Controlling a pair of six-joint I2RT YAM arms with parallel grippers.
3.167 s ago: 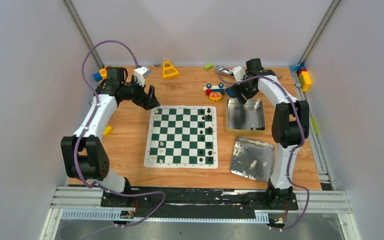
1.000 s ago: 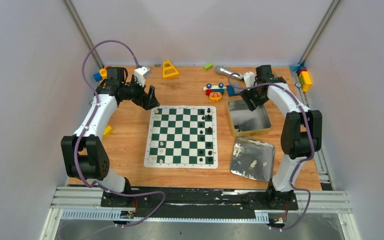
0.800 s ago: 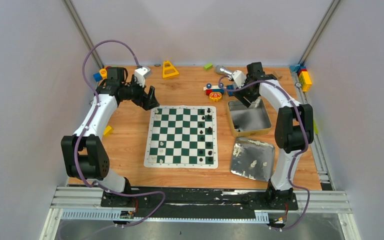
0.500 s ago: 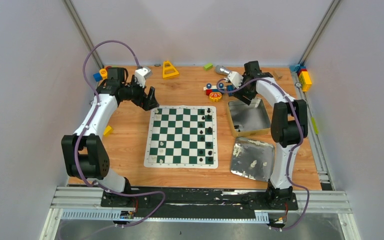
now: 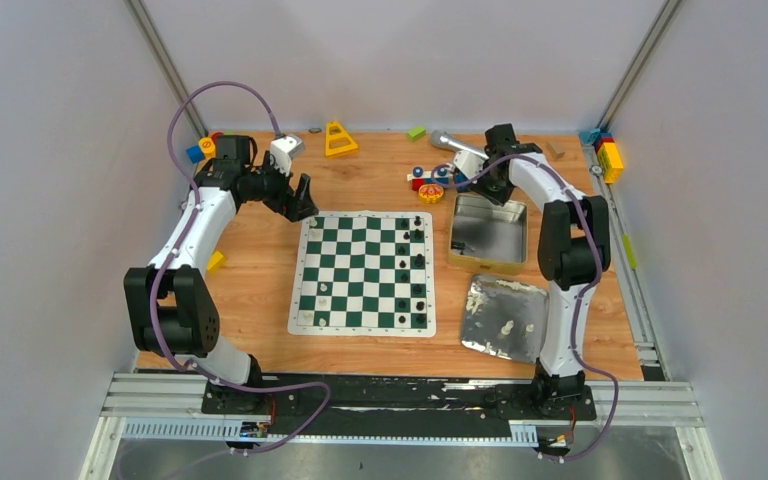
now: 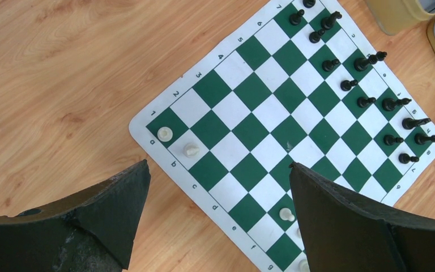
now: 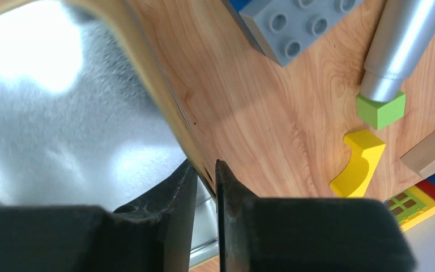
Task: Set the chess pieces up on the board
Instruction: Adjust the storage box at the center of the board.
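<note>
We find the right gripper [image 7: 205, 187] pinching the wall of the shiny tin [image 7: 157, 85], the left gripper [image 6: 218, 165] spread above the checkered board [image 6: 251, 131]. Grey walls [image 5: 50, 200] enclose the wood-grain table [image 5: 380, 170].

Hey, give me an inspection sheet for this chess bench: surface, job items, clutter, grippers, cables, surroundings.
Surface: wooden table, board lying flat.
Job's things: black pieces lined along the board's right side; a few white pieces at its near-left; more pale ones in the tin lid.
Clutter: toy blocks and a silver tube along the far edge.
Grippers: left gripper open by the board's far-left corner; right gripper pinching the tin box wall.
Cables: purple cable arches over the far-left corner, clear of the board.
Surroundings: grey walls, metal rail in front.
</note>
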